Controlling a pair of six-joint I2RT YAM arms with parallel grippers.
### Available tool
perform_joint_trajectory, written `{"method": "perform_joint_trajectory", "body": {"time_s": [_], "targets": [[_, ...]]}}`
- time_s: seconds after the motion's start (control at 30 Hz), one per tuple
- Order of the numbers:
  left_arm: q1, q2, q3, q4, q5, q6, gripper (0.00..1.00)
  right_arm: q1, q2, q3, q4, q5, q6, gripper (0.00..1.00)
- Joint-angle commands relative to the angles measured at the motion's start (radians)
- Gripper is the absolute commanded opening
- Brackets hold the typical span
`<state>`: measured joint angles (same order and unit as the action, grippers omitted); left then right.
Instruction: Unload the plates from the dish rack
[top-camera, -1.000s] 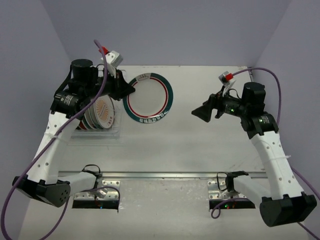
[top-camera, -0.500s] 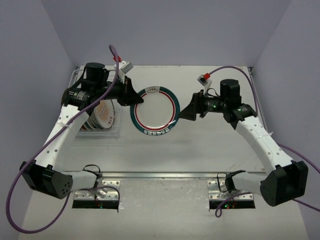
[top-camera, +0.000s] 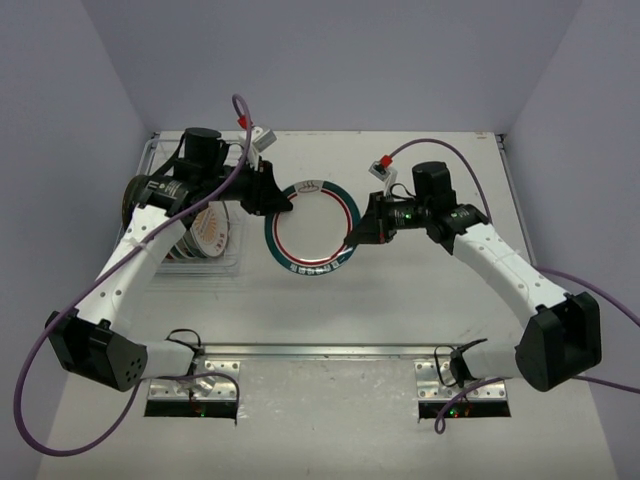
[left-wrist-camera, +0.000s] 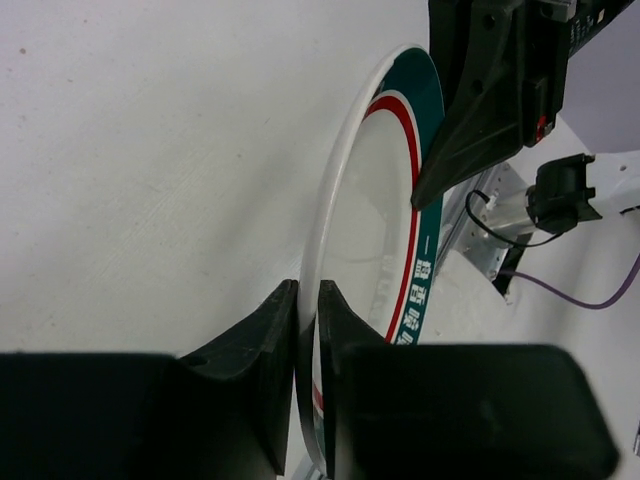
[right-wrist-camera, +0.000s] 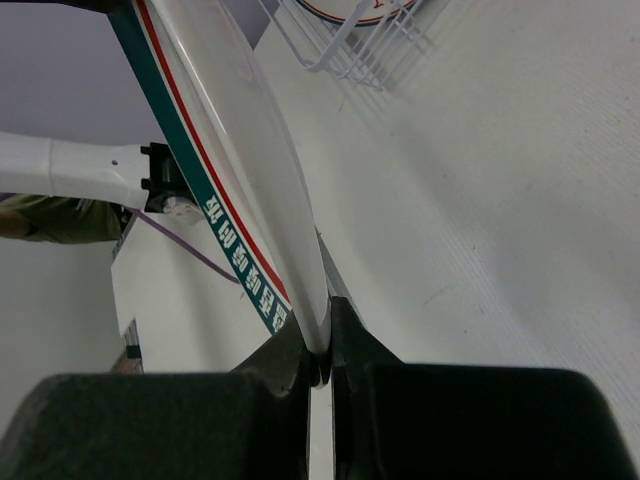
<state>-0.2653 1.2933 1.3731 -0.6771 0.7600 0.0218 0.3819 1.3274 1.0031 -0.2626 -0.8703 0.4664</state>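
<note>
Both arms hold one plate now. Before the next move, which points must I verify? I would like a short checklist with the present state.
1. Is the left end effector closed on the rim of the plate? Ok.
2. Is the right end effector closed on the opposite rim? Ok.
3. Is the plate outside the dish rack? Ok.
4. Would one grip alone hold the plate firmly? Cannot tell.
5. Is the rack emptied? Not ok: the orange-patterned plate is still inside.

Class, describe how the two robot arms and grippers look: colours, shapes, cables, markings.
The left arm and right arm have white link shells, black joints and bulky black elbow blocks. The left gripper and right gripper are black with wedge-shaped fingers. A purple cable trails along each arm.
</note>
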Motion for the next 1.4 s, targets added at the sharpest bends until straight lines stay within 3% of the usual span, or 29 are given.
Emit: {"method": "perform_joint_trajectory", "body": {"time_s": [0.0,0.07,0.1,0.27,0.4,0.5,0.67,1.0,1.2,1.37], "targets": [[-0.006,-0.007,0.015,0.074,-0.046,-0.062,0.54,0.007,-0.017,0.02,0.042,-0.002,0.013,0.0],[0.002,-0.009,0.021,0.078,-0.116,-0.077,0.96,-0.007,-0.028,0.009,0.043,0.018,0.028,0.0],[0.005,-0.009,0.022,0.082,-0.188,-0.082,1.0,-0.027,-0.033,0.0,0.049,0.03,0.039,0.0],[0.064,0.007,0.061,0.091,-0.561,-0.13,1.0,-0.212,-0.022,-0.059,0.088,0.104,0.116,0.0],[0.11,0.045,0.102,0.075,-0.709,-0.179,1.0,-0.412,0.087,-0.052,0.102,0.159,0.227,0.0],[0.115,0.049,0.088,0.086,-0.708,-0.188,1.0,-0.543,0.199,0.013,0.104,0.225,0.3,0.0],[0.117,0.044,0.094,0.084,-0.707,-0.18,1.0,-0.636,0.406,0.162,0.151,0.3,0.476,0.0],[0.119,0.017,0.065,0.083,-0.751,-0.165,1.0,-0.676,0.775,0.436,0.162,0.363,0.673,0.0],[0.121,0.019,0.054,0.09,-0.774,-0.166,1.0,-0.678,0.873,0.483,0.158,0.349,0.686,0.0],[0.124,0.021,0.034,0.093,-0.796,-0.166,1.0,-0.679,0.922,0.513,0.097,0.364,0.699,0.09]]}}
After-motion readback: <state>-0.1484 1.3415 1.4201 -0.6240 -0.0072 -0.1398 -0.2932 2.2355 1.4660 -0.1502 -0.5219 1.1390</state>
